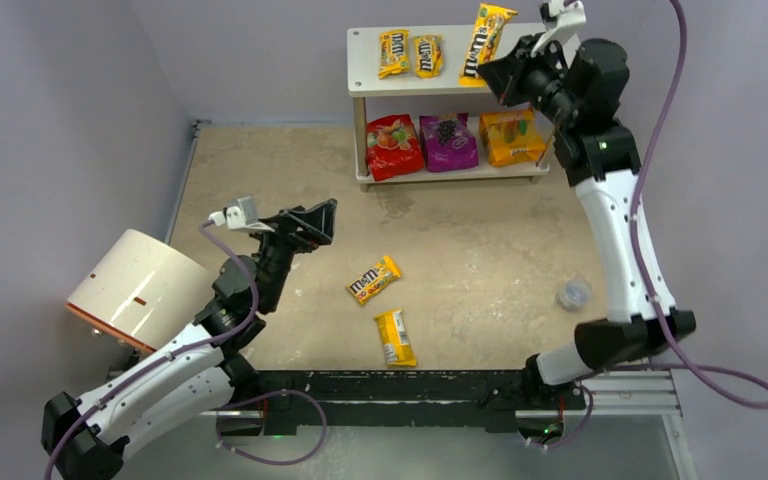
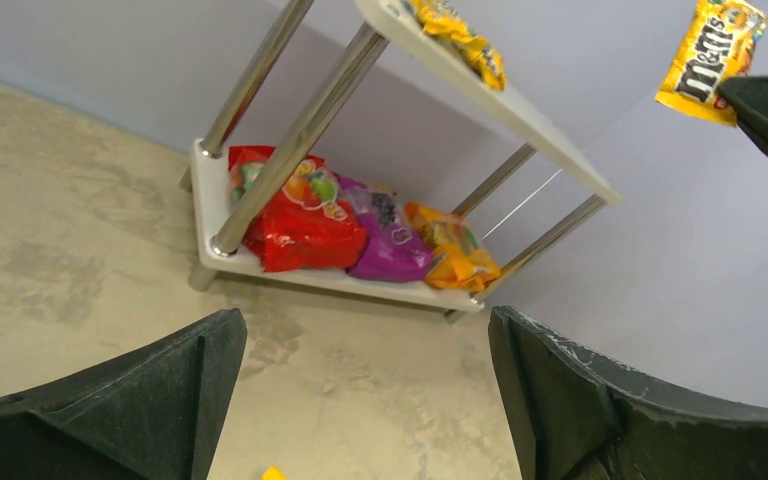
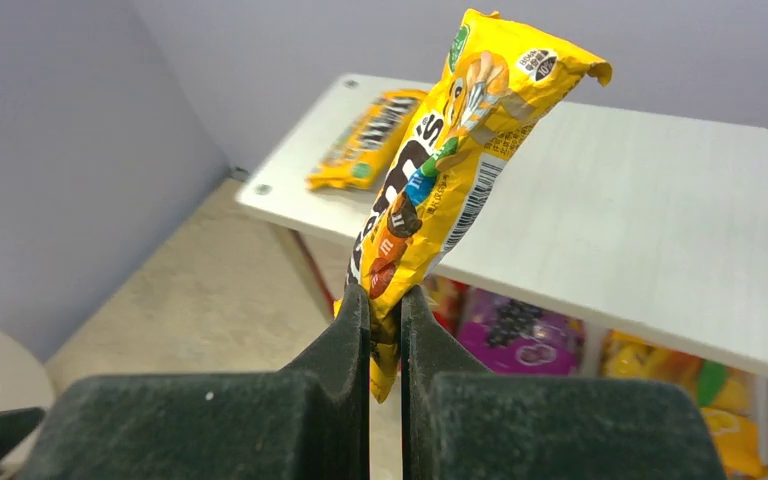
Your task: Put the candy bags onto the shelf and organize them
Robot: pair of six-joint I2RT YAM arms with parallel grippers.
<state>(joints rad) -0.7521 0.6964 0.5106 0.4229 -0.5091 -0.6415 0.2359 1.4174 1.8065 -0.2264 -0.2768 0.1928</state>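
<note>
The white two-tier shelf (image 1: 500, 85) stands at the back. Two yellow M&M's packets (image 1: 410, 53) lie on its top tier; the red pouch (image 1: 394, 147), purple pouch (image 1: 449, 141) and orange pouch (image 1: 511, 137) lie on the lower tier. My right gripper (image 1: 495, 75) is shut on a third M&M's packet (image 3: 440, 180) and holds it upright over the top tier (image 3: 620, 230). Two more M&M's packets (image 1: 374, 279) (image 1: 395, 337) lie on the table. My left gripper (image 1: 322, 222) is open and empty above the table, facing the shelf (image 2: 380, 285).
A white cylinder with an orange rim (image 1: 135, 290) lies on its side at the left by my left arm. A small clear round object (image 1: 573, 293) sits on the table near my right arm. Purple walls close in behind and beside the shelf.
</note>
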